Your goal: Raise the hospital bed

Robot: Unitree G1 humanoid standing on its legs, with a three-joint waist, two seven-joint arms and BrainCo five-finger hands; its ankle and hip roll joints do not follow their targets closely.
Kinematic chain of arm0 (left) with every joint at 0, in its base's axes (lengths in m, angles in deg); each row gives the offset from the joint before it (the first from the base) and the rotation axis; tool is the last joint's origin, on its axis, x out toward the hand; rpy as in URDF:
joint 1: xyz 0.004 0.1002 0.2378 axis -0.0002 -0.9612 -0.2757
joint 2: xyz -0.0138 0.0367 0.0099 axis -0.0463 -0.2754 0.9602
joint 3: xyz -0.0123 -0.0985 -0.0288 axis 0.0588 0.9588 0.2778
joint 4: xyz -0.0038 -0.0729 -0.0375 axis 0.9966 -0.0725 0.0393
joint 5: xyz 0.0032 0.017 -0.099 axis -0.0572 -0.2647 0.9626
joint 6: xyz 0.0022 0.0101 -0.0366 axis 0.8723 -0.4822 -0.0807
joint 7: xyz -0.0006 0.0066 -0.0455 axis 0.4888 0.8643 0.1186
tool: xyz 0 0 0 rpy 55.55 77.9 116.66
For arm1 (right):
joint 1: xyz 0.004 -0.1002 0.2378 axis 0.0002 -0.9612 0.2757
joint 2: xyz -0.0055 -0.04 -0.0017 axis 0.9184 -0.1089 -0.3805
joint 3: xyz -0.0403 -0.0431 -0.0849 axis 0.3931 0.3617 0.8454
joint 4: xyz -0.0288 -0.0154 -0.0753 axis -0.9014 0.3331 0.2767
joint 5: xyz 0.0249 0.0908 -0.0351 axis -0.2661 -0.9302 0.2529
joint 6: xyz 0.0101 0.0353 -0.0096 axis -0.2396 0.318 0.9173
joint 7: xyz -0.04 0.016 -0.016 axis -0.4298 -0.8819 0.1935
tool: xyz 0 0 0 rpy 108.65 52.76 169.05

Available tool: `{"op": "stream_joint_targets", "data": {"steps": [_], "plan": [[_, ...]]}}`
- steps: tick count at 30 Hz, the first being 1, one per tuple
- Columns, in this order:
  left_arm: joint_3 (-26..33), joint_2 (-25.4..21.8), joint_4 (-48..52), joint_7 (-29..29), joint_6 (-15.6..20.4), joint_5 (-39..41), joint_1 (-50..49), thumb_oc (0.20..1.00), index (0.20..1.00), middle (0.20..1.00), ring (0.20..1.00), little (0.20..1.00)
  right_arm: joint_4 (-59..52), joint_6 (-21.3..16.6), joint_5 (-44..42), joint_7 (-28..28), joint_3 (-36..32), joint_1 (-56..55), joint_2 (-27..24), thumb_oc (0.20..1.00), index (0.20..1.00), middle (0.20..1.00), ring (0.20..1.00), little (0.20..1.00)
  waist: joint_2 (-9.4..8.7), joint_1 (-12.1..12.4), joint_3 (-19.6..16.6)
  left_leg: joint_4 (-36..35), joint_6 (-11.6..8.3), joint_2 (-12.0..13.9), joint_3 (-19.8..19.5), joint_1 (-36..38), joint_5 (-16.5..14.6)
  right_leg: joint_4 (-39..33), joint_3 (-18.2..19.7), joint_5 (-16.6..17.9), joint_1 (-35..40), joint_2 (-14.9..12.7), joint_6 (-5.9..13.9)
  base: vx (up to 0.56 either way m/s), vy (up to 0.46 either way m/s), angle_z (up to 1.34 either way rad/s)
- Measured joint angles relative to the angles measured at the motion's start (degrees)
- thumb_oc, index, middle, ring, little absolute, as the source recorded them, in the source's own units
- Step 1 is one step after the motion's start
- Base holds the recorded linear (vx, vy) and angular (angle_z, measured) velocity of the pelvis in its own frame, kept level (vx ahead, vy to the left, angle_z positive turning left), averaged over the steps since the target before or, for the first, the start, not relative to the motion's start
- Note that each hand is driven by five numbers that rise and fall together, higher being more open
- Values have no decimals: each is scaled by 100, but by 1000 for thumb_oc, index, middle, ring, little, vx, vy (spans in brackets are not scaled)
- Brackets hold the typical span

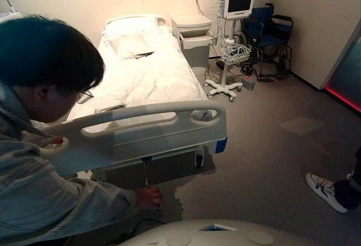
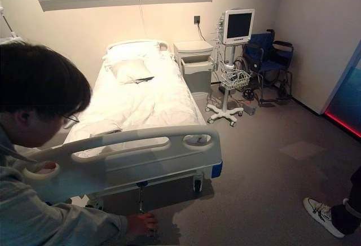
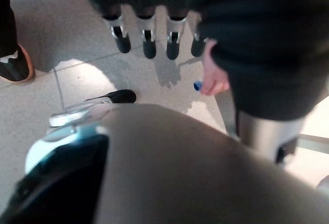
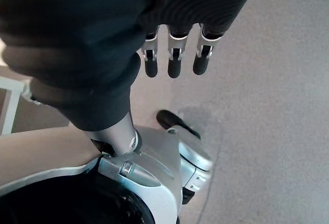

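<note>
The hospital bed point(image 1: 148, 71) with white sheets and a pillow stands ahead, its grey footboard point(image 1: 141, 130) nearest me. A person in a grey jacket point(image 1: 39, 189) bends at the foot of the bed, one hand on the footboard's left end. Their other hand point(image 1: 148, 197) is down at the floor, by the crank rod point(image 1: 146, 172) under the bed frame. My left hand point(image 3: 149, 39) hangs over the floor with its fingers straight and nothing in it. My right hand point(image 4: 172, 59) hangs the same way, open and holding nothing.
A bedside cabinet point(image 1: 192, 29), a monitor on a wheeled stand point(image 1: 232, 14) and a wheelchair point(image 1: 269, 31) stand right of the bed. A second person's shoe point(image 1: 324, 190) is at the right edge. The first person's hand point(image 3: 212, 77) shows near my left hand.
</note>
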Motion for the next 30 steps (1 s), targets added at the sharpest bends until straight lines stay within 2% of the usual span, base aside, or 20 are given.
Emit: {"op": "stream_joint_targets", "data": {"steps": [30], "plan": [[-3, -5, -3, -2, 1, -3, 7, 1000, 1000, 1000, 1000, 1000, -1, 0, 1, -9, 1, -1, -6, 1000, 1000, 1000, 1000, 1000, -3, 1, -1, 0, 0, 0, 1, 1, 0, -1, 2, 0, -1, 0, 0, 0, 0, 0]]}}
